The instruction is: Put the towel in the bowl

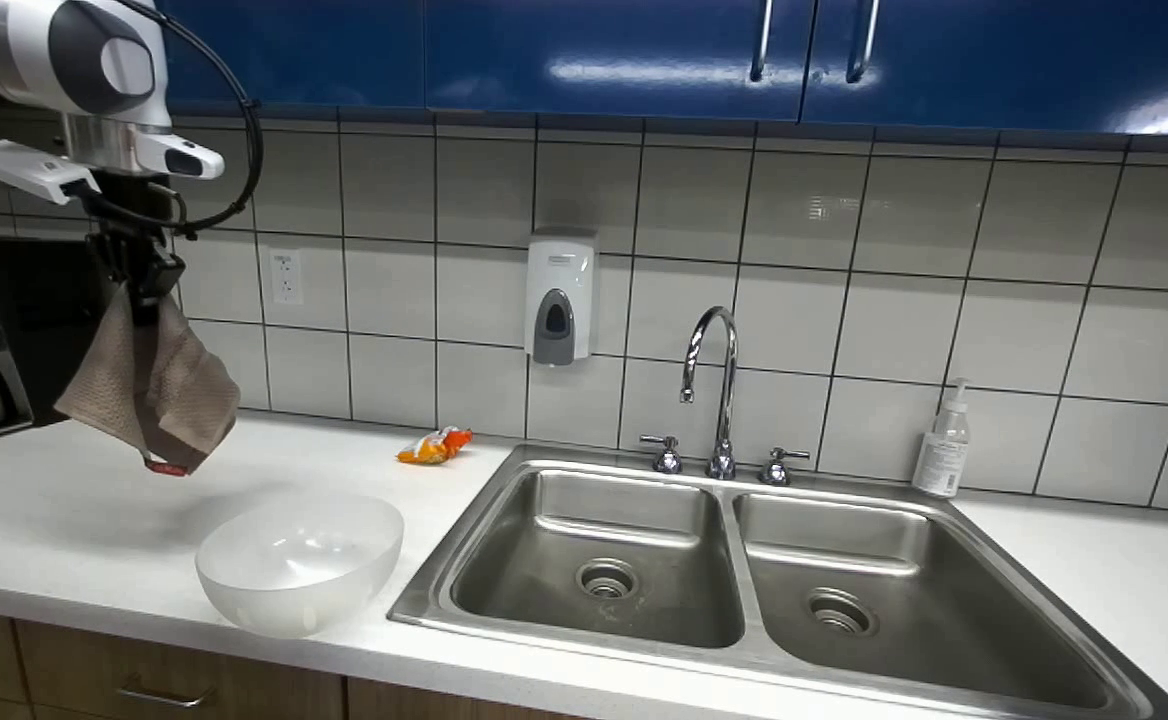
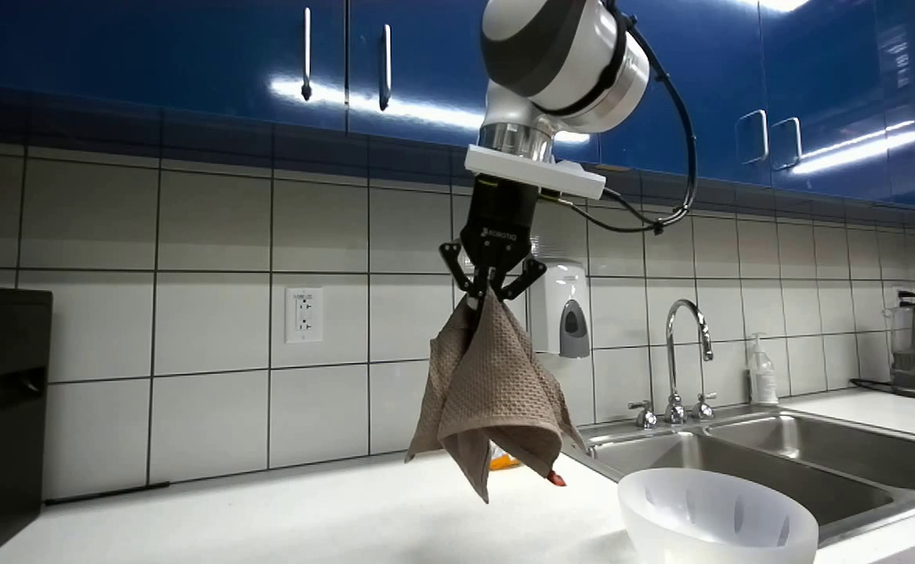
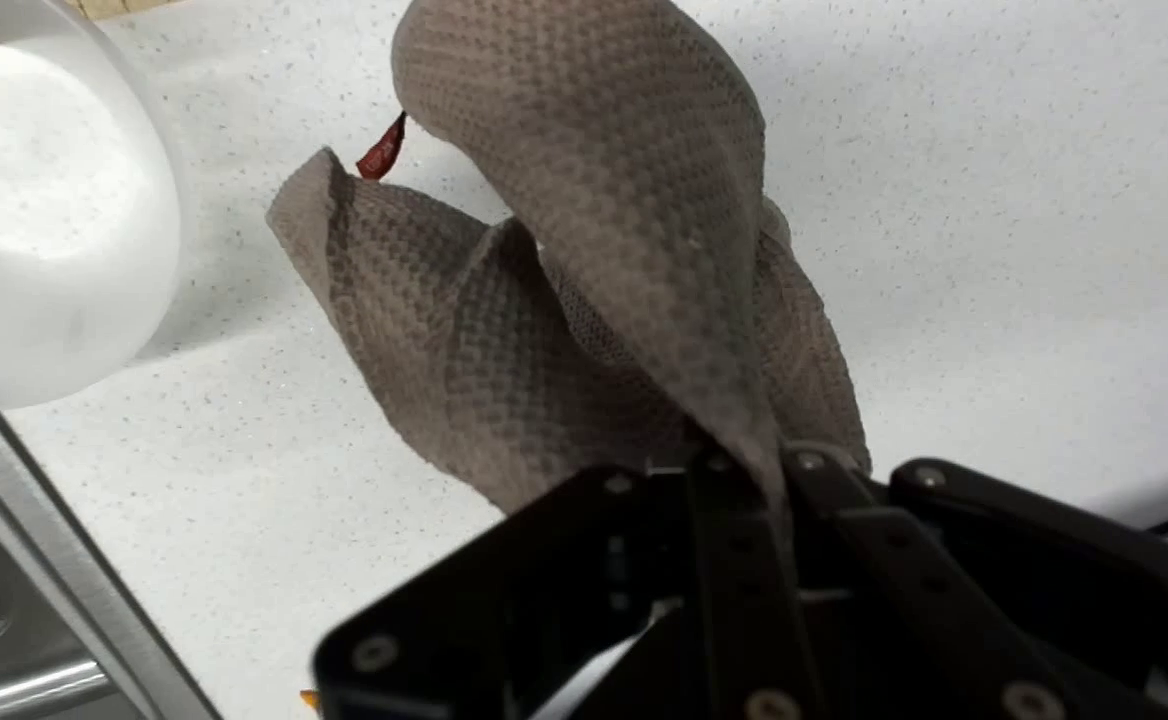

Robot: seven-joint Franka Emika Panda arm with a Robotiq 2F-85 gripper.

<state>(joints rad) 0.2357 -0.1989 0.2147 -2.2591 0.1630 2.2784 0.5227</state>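
Note:
The brown waffle-weave towel (image 1: pixel 189 390) hangs in the air with its folds spread, also in an exterior view (image 2: pixel 500 384) and the wrist view (image 3: pixel 604 130). A small red tag shows at its lower edge. My gripper (image 1: pixel 146 296) is shut on the towel's top, also in an exterior view (image 2: pixel 487 291); in the wrist view the fingers (image 3: pixel 759 465) pinch a narrow fold. The frosted translucent bowl (image 1: pixel 284 608) stands upright on the counter, also in an exterior view (image 2: pixel 665 533) and at the wrist view's left edge (image 3: pixel 134 300). The towel hangs beside the bowl, above counter height, apart from it.
A steel double sink (image 1: pixel 414 600) with a faucet (image 1: pixel 727 390) lies beside the bowl. An orange snack bag (image 1: pixel 434 446) lies near the tiled wall. A black coffee maker (image 1: pixel 34 320) stands behind the towel. Blue cabinets (image 2: pixel 191 63) hang above.

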